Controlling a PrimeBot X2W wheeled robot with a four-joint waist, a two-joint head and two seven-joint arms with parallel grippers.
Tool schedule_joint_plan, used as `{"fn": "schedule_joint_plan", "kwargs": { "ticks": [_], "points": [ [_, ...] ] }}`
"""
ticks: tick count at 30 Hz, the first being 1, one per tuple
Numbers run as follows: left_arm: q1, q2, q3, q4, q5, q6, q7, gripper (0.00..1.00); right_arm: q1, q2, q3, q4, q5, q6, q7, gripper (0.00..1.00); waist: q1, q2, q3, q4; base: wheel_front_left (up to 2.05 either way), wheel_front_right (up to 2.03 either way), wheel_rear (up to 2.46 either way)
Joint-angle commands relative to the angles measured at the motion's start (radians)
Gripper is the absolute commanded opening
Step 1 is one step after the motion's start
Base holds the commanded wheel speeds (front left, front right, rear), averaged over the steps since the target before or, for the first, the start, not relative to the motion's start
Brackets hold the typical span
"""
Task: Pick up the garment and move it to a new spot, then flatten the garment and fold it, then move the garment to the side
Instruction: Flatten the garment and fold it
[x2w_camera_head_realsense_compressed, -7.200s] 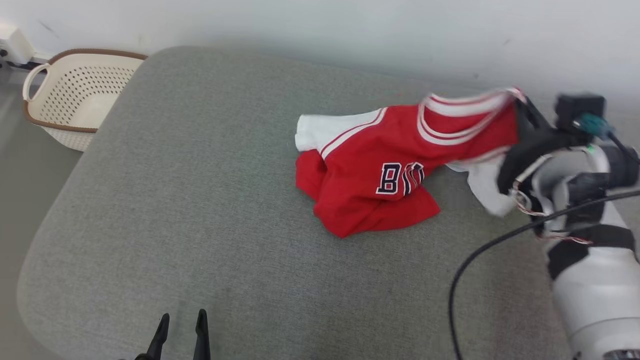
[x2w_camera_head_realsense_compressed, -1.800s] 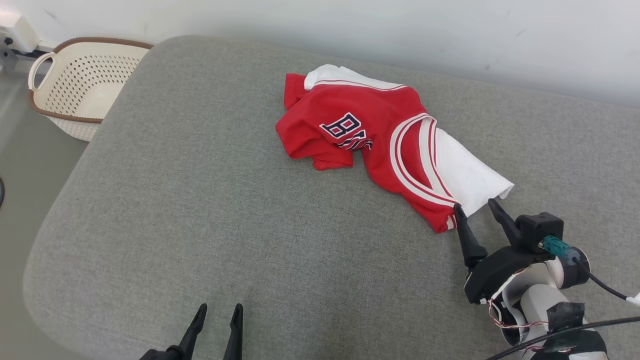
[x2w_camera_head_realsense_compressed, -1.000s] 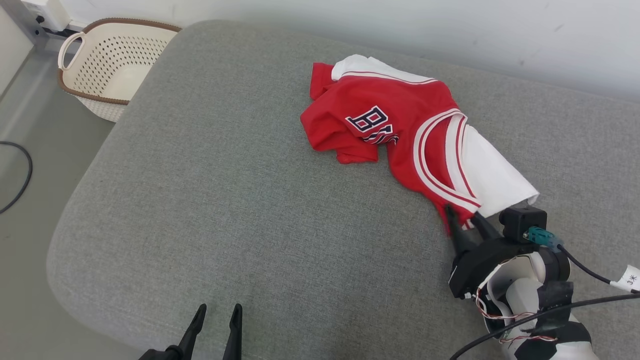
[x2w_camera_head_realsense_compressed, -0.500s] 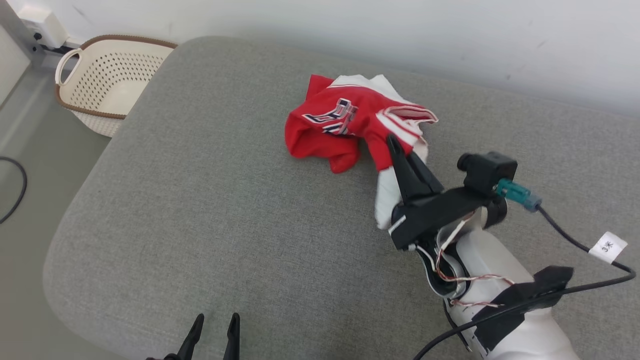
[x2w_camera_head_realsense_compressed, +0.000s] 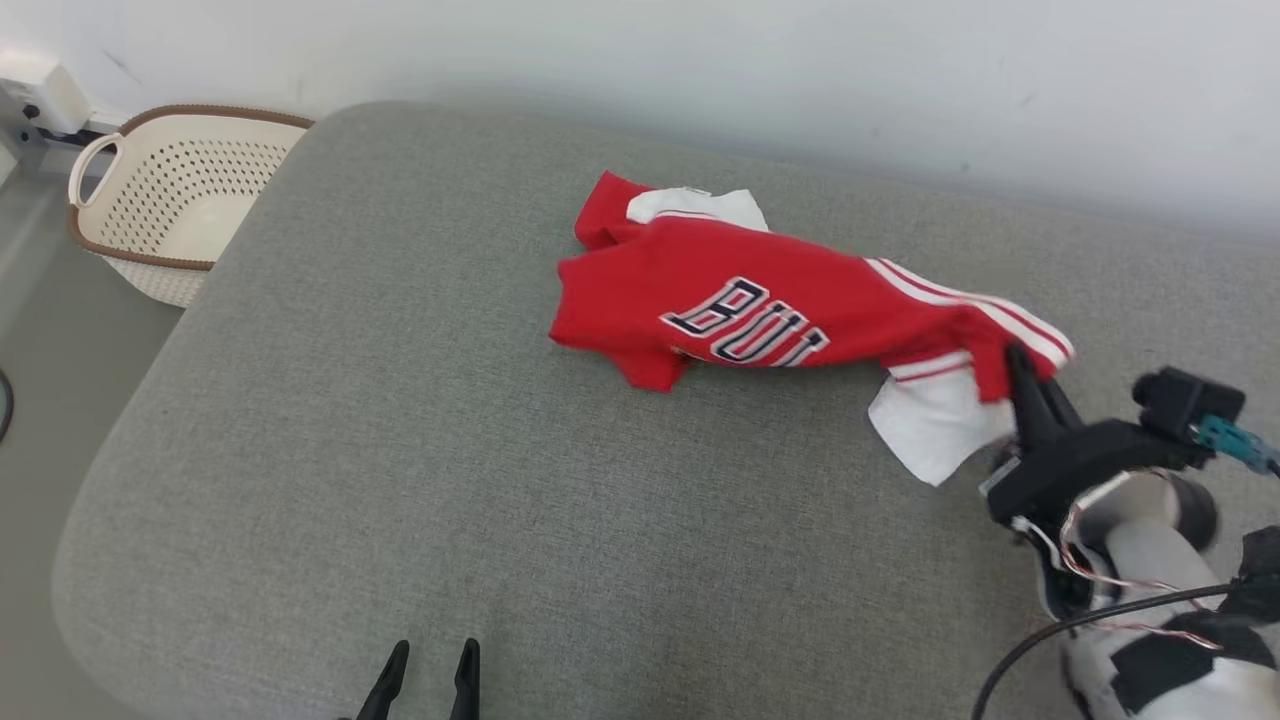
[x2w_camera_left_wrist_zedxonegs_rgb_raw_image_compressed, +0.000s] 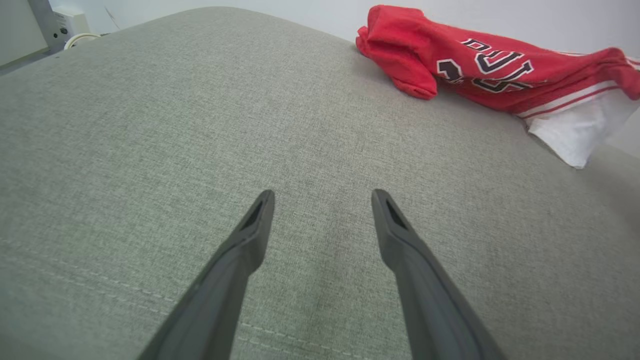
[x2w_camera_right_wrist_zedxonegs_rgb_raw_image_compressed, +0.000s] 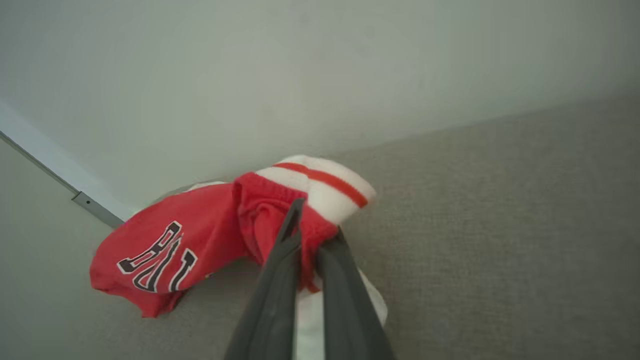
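Observation:
The garment (x2w_camera_head_realsense_compressed: 760, 305) is a red jersey with white trim and dark lettering, stretched out across the far middle of the grey cushion (x2w_camera_head_realsense_compressed: 450, 480). My right gripper (x2w_camera_head_realsense_compressed: 1020, 365) is shut on its red and white striped right end, lifting that end a little; a white flap hangs below the grip. The right wrist view has the red cloth (x2w_camera_right_wrist_zedxonegs_rgb_raw_image_compressed: 210, 240) bunched between my closed fingers (x2w_camera_right_wrist_zedxonegs_rgb_raw_image_compressed: 280, 270). My left gripper (x2w_camera_head_realsense_compressed: 430, 665) stands open at the cushion's near edge with nothing in it. In the left wrist view the garment (x2w_camera_left_wrist_zedxonegs_rgb_raw_image_compressed: 495, 65) lies far ahead to the right of the open gripper (x2w_camera_left_wrist_zedxonegs_rgb_raw_image_compressed: 322, 202).
A cream perforated laundry basket (x2w_camera_head_realsense_compressed: 160, 195) with a brown rim sits on the floor off the cushion's far left corner. A pale wall (x2w_camera_head_realsense_compressed: 700, 70) runs behind the cushion. A black cable (x2w_camera_head_realsense_compressed: 1060, 640) trails from my right arm.
My right gripper shut on the garment's striped end, and has since pulled it to the right, drawing the bunched jersey out long. The head view shifted. The left gripper stayed put.

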Motion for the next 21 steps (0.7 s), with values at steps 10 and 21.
{"fn": "schedule_joint_plan", "kwargs": {
  "ticks": [10,21],
  "points": [
    [-0.005,0.001,0.007,0.007,0.007,-0.010,-0.004,1.00,-0.025,-0.061,-0.196,0.221,-0.241,0.000,-0.089,1.00,0.0000,-0.0001,0.002,-0.028,0.00,0.00,0.00],
    [0.018,0.001,0.014,0.007,0.011,-0.015,-0.004,1.00,0.072,0.038,-0.089,0.072,-0.422,0.000,-0.120,1.00,0.0000,-0.0001,-0.025,-0.051,0.00,0.00,0.00]
  ]
}}
